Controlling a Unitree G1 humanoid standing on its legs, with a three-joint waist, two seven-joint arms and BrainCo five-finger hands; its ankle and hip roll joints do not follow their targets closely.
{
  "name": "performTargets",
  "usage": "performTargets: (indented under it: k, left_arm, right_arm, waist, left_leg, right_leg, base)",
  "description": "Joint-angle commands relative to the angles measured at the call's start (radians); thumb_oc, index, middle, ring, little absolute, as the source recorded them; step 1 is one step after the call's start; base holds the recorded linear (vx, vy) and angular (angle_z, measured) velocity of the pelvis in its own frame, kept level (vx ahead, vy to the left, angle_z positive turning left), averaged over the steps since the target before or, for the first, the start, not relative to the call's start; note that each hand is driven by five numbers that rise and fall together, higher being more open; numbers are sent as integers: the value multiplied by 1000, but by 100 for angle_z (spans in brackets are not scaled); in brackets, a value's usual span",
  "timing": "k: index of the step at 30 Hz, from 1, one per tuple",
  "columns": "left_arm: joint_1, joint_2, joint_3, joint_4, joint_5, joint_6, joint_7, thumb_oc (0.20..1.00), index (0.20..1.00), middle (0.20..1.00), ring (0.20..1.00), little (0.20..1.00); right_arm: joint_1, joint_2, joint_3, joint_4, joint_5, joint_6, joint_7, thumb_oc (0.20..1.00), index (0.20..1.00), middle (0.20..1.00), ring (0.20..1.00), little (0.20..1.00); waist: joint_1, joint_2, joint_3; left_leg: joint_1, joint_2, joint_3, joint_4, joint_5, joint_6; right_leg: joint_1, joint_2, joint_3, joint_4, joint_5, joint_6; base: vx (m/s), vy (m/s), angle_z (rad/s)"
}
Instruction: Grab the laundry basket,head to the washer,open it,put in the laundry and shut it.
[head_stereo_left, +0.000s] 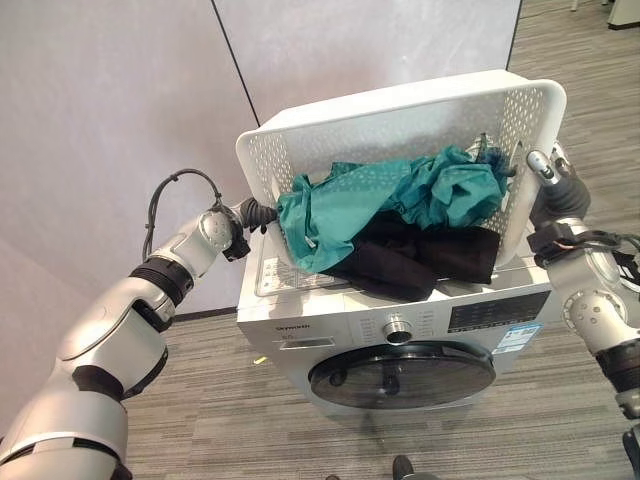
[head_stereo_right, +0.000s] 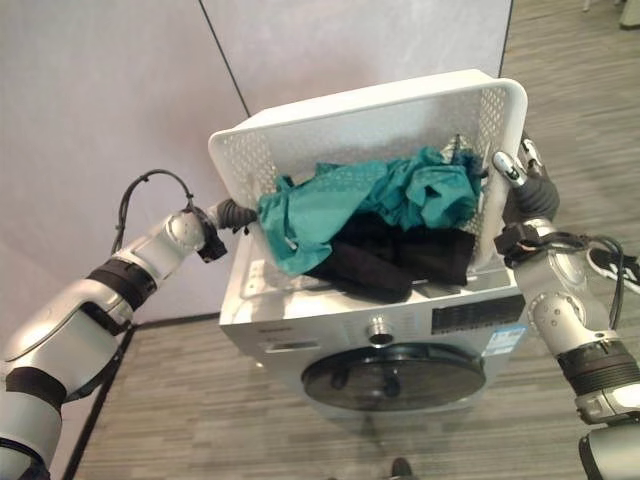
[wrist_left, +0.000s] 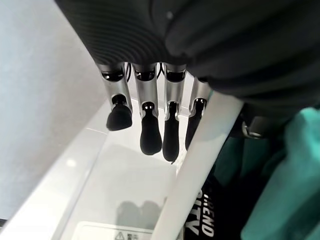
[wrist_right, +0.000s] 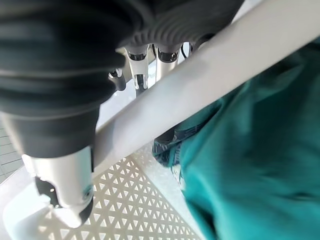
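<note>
We have the white laundry basket (head_stereo_left: 400, 115) tipped toward us on top of the washer (head_stereo_left: 400, 330), its open side facing the camera and its lower edge resting on the machine's lid. Teal laundry (head_stereo_left: 400, 195) and a black garment (head_stereo_left: 420, 255) (partly under the teal cloth) spill toward the lower rim. Our left hand (head_stereo_left: 255, 213) is at the basket's left side; in its wrist view the fingers (wrist_left: 150, 135) hang nearly straight beside the rim, not curled round it. Our right hand (head_stereo_right: 525, 185) is open at the right rim, not clasping it. The washer's round door (head_stereo_left: 400, 375) is closed.
</note>
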Motion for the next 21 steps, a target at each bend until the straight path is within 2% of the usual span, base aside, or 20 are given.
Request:
performTargets:
  k: [1,2,3,5,12,18,21]
  left_arm:
    - [19,-173,-135,74,24,-27,-32,200,200,200,200,200]
    - [20,-173,-134,74,24,-28,-32,200,200,200,200,200]
    - [17,-171,-129,85,29,-29,-16,241,241,241,241,241]
    - [8,-165,-122,89,36,-32,2,1000,1000,1000,1000,1000]
    - [20,-164,-106,122,36,-25,6,1000,1000,1000,1000,1000]
    - [-12,-163,-130,148,103,-26,27,1000,1000,1000,1000,1000]
    - [-58,-181,-141,173,122,-23,46,1000,1000,1000,1000,1000]
  right_arm:
    - [-158,87,106,-159,-17,21,132,1000,1000,1000,1000,1000]
    - [-159,87,107,-158,-17,21,133,1000,1000,1000,1000,1000]
    - [-167,86,115,-152,-14,23,132,1000,1000,1000,1000,1000]
    - [-174,86,120,-153,-18,22,133,1000,1000,1000,1000,1000]
    - [-170,102,116,-147,2,20,130,1000,1000,1000,1000,1000]
    - [-197,132,135,-126,11,21,135,1000,1000,1000,1000,1000]
    - [-220,182,145,-118,2,25,133,1000,1000,1000,1000,1000]
  waist:
    - [15,-79,26]
    - [13,-79,26]
    - [15,-74,30]
    - [16,-69,35]
    - [21,-57,36]
    - [29,-51,27]
    - [26,-50,22]
  left_leg:
    - [-7,-19,-56,15,45,-33]
    - [-7,-19,-57,15,45,-33]
    - [-13,-21,-63,19,51,-38]
    - [-20,-20,-70,21,56,-43]
    - [-29,-17,-100,18,75,-58]
    - [-27,-16,-114,27,79,-65]
    - [-27,-12,-119,39,78,-69]
  right_leg:
    - [22,-59,-40,6,-18,104]
    - [23,-60,-41,6,-18,104]
    - [25,-61,-50,6,-20,102]
    - [27,-64,-60,6,-21,100]
    - [43,-65,-104,6,-31,93]
    - [62,-61,-126,6,-42,86]
    - [74,-59,-131,6,-47,80]
  base:
    - [-9,-33,25]
    - [-16,-40,18]
    - [-20,-40,17]
    - [-20,-46,15]
    - [3,-51,25]
    - [3,-53,16]
    - [-6,-61,5]
